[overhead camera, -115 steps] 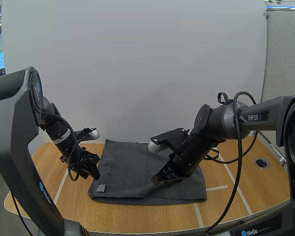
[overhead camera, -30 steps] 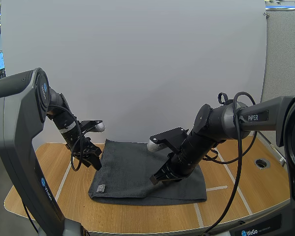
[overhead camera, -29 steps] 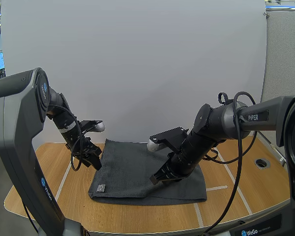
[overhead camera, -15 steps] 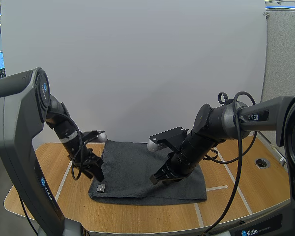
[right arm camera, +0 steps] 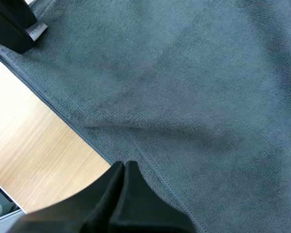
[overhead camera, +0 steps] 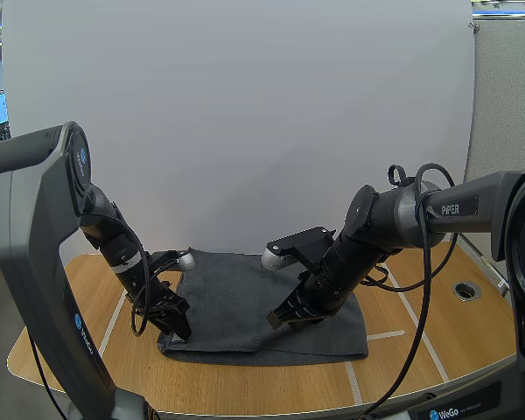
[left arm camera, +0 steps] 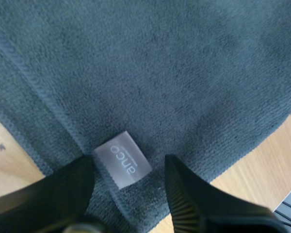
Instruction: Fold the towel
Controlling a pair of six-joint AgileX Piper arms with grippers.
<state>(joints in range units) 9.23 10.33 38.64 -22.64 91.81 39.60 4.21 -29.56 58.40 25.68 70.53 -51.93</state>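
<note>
**A:** High view?
**B:** The dark grey towel (overhead camera: 236,297) lies spread flat on the wooden worktop (overhead camera: 271,385), between the two arms. The left pincer (overhead camera: 177,329) points down at the towel's near left corner. The right pincer (overhead camera: 285,319) sits low on the cloth, right of its middle. The two are well apart.

**A:** Pincer states from up there?
**B:** Can't tell from that angle.

**A:** Left wrist?
**B:** The left pincer (left arm camera: 128,170) is open to a moderate gap, holding nothing. Its fingers (left arm camera: 189,194) stand apart, ribbed faces turned inward. They straddle the white label (left arm camera: 123,159), printed "anco", which is sewn on at the towel's corner. The towel (left arm camera: 184,73) is flat under it, with bare worktop (left arm camera: 264,150) just past the edge.

**A:** Right wrist?
**B:** The right pincer (right arm camera: 123,165) is closed. Its fingers (right arm camera: 136,194) lie together as one dark wedge. The tip rests on the towel (right arm camera: 208,73) just inside the stitched hem (right arm camera: 94,138). A shallow crease runs across the cloth ahead of the tip. Whether any fabric is nipped between the fingers can't be told. The left pincer (right arm camera: 12,24) is at the near left corner, beside the label (right arm camera: 37,30). The worktop (right arm camera: 39,141) runs along the hem.
</note>
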